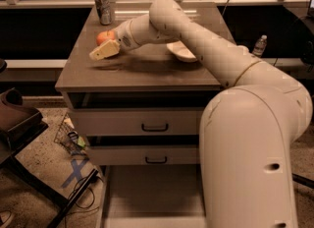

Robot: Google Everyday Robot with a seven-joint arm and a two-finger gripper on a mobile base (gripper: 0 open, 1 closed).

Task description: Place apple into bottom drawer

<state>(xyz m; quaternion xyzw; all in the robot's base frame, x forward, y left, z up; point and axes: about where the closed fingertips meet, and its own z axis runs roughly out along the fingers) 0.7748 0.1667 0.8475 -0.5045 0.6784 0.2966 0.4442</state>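
Note:
The red-orange apple (104,37) sits on the cabinet top near its far left, partly hidden behind my gripper. My gripper (100,51) reaches across the top and lies just in front of and against the apple, its pale fingers (104,50) pointing left. The bottom drawer (152,192) is pulled out at the foot of the cabinet, its pale flat floor showing, partly covered by my arm.
A white bowl (180,52) stands on the cabinet top (147,70) right of the apple, half hidden by my arm. A metal can (103,6) stands at the far left corner. Two upper drawers (154,124) show black handles. A dark chair (19,124) and cables lie left.

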